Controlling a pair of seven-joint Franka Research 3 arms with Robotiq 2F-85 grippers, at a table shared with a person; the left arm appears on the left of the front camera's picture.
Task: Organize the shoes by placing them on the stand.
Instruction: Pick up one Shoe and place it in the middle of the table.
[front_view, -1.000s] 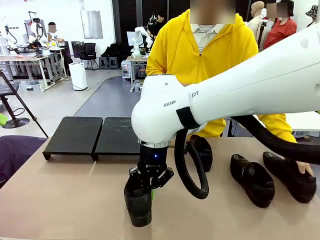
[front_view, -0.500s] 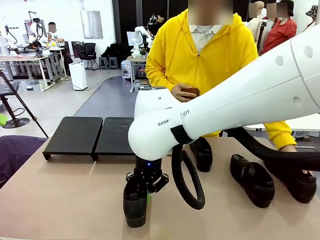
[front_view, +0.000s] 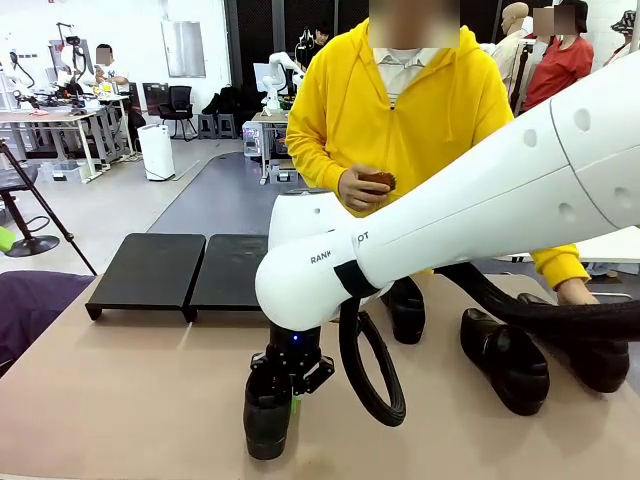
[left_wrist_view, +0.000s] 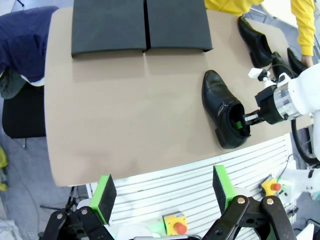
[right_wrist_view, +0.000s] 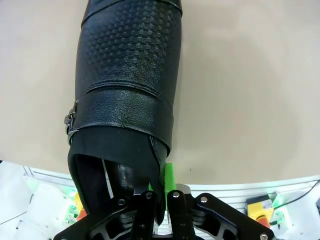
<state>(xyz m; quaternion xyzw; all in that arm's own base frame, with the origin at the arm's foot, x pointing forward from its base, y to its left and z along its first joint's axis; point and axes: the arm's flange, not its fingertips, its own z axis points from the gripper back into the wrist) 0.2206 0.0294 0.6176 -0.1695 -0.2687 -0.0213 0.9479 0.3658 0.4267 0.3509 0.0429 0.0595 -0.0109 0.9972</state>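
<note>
Presently, right gripper (front_view: 290, 398) clamped on the heel collar of one shoe (front_view: 266, 425), one finger inside the opening, one green pad outside. Shoe at the near edge of the table (front_view: 120, 390), toe pointing away from the robot; lifted or resting not determinable. Left gripper (left_wrist_view: 162, 192) high above the table, fingers wide apart, holding nothing. Treat the shoe as moderately heavy, stiff at sole and heel, glossy and probably slippery on the upper. Expect a nose-down swing from a one-wall heel grip; carry slowly and seat the clamp deep on the collar. Stand (front_view: 160, 268) at the far left, both panels bare, well apart from the held shoe, open tabletop between. Note three other shoes (front_view: 505, 362) to the right, near the person's hand (front_view: 572, 292), and the right arm's black cable loop (front_view: 372, 372) hanging just beside the held shoe; plan the travel path around both.
</note>
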